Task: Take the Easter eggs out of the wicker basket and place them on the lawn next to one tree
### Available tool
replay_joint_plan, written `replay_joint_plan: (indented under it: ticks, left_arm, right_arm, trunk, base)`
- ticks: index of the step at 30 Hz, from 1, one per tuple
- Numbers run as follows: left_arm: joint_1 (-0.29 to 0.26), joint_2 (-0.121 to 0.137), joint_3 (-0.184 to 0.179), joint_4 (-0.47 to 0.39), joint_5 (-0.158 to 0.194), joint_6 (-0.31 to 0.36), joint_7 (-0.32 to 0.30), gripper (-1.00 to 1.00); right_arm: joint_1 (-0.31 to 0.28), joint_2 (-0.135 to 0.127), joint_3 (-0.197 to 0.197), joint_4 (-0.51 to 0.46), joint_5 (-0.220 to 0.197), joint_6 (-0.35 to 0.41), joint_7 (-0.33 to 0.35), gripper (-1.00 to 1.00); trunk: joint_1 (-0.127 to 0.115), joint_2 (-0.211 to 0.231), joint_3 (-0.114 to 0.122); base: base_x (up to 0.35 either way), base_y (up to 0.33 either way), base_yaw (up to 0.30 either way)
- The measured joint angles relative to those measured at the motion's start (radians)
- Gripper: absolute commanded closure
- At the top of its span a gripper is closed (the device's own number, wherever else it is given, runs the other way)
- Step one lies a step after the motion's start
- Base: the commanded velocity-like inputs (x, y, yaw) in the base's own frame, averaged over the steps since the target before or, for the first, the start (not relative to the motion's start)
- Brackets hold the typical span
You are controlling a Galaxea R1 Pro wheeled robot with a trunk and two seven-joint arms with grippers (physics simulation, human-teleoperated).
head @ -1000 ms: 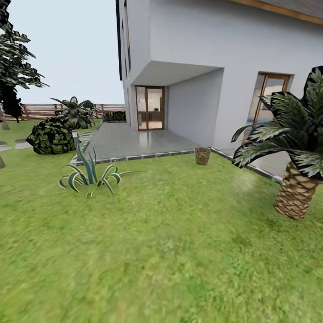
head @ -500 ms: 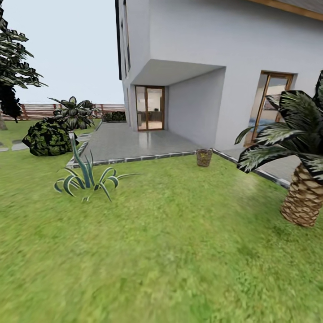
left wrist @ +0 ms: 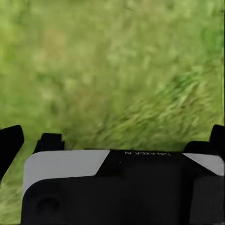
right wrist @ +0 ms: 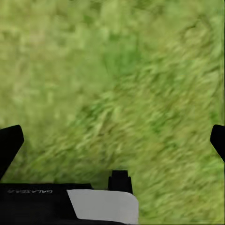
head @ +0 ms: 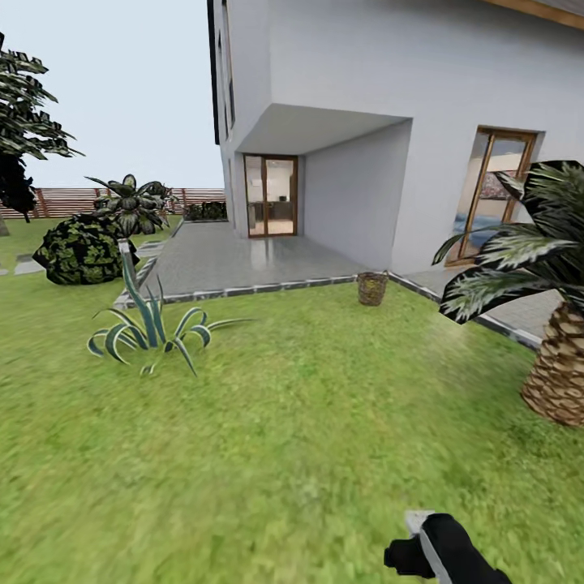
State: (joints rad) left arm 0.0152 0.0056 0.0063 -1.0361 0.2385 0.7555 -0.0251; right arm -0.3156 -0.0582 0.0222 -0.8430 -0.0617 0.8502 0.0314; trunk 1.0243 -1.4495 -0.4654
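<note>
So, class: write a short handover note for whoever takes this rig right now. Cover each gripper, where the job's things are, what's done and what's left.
Left gripper: open, empty, over grass.
Right gripper: open, empty, over grass.
Round brown wicker basket: far ahead on the green lawn, by the grey paved patio edge. Its contents are too small to tell.
Dark-leaved tree: far left.
Scaly-trunked palm at right could also be the target.
Done: no eggs placed, as far as shown.
Left: reach the basket, move three eggs beside one tree.

The garden is seen from head height, facing the white house [head: 422,122] at twelve o'clock across the lawn [head: 268,422]. Both wrist views are aimed steeply down, close over blurred grass [left wrist: 117,70] [right wrist: 117,93]; only lawn is shared.
</note>
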Motion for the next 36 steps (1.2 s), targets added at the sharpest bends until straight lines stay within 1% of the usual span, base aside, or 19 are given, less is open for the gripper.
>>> replay_joint_plan:
  ticks: [1, 2, 3, 4, 6, 9, 14, 19, 23, 27, 32, 36]
  left_arm:
    - [0.000, 0.001, 0.006, -0.021, -0.002, 0.013, 0.002, -1.00]
    - [0.000, 0.001, 0.011, -0.029, -0.002, 0.020, 0.003, -1.00]
    - [-0.005, 0.001, 0.022, -0.049, -0.003, 0.048, 0.006, -1.00]
    - [-0.013, 0.001, 0.029, -0.063, -0.004, 0.093, 0.008, -1.00]
    - [-0.023, -0.001, 0.033, -0.056, -0.004, 0.150, 0.011, -1.00]
    - [-0.028, -0.003, 0.035, -0.046, -0.002, 0.188, 0.008, -1.00]
    - [-0.030, 0.000, 0.035, -0.041, -0.003, 0.198, 0.008, -1.00]
    - [-0.030, -0.002, 0.035, -0.034, -0.004, 0.197, 0.009, -1.00]
    - [-0.030, -0.005, 0.034, -0.030, -0.001, 0.206, -0.003, -1.00]
    - [-0.030, -0.003, 0.034, -0.028, -0.001, 0.206, -0.005, -1.00]
    - [-0.030, -0.006, 0.033, -0.004, -0.002, 0.201, -0.001, -1.00]
    - [-0.030, -0.007, 0.033, 0.010, -0.004, 0.198, 0.001, -1.00]
  right_arm:
    - [0.001, 0.001, 0.001, -0.071, -0.006, 0.033, -0.001, -1.00]
    - [0.001, 0.002, 0.002, -0.094, -0.008, 0.045, -0.001, -1.00]
    - [0.001, 0.004, 0.003, -0.134, -0.012, 0.063, -0.004, -1.00]
    - [0.001, 0.006, 0.007, -0.141, -0.012, 0.068, -0.006, -1.00]
    - [0.002, 0.004, 0.017, -0.134, -0.008, 0.065, -0.007, -1.00]
    - [0.001, -0.004, 0.021, -0.130, -0.002, 0.064, -0.008, -1.00]
    - [0.001, -0.012, 0.016, -0.134, -0.002, 0.066, -0.006, -1.00]
    - [0.001, -0.013, 0.015, -0.135, -0.004, 0.067, -0.007, -1.00]
    - [0.001, -0.012, 0.017, -0.135, -0.004, 0.066, -0.007, -1.00]
    - [0.001, -0.014, 0.017, -0.132, -0.004, 0.065, -0.007, -1.00]
    - [0.001, -0.027, 0.016, -0.130, -0.004, 0.065, -0.007, -1.00]
    - [0.002, -0.030, 0.018, -0.129, -0.004, 0.065, -0.008, -1.00]
  trunk:
    - [0.000, 0.000, 0.000]
    - [0.000, 0.000, 0.000]
    - [0.000, 0.000, 0.000]
    - [0.000, 0.000, 0.000]
    - [0.000, 0.000, 0.000]
    - [0.000, 0.000, 0.000]
    - [0.000, 0.000, 0.000]
    - [0.000, 0.000, 0.000]
    - [0.000, 0.000, 0.000]
    - [0.000, 0.000, 0.000]
    - [0.000, 0.000, 0.000]
    - [0.000, 0.000, 0.000]
  base:
    - [0.340, 0.000, 0.000]
    - [0.340, 0.000, 0.000]
    - [0.341, 0.000, 0.000]
    - [0.341, 0.000, 0.000]
    - [0.342, 0.000, 0.000]
    - [0.342, 0.000, 0.000]
    - [0.342, 0.000, 0.000]
    - [0.342, 0.000, 0.000]
    - [0.342, 0.000, -0.005]
    - [0.342, 0.000, -0.206]
    - [0.342, 0.000, -0.284]
    - [0.342, 0.000, -0.290]
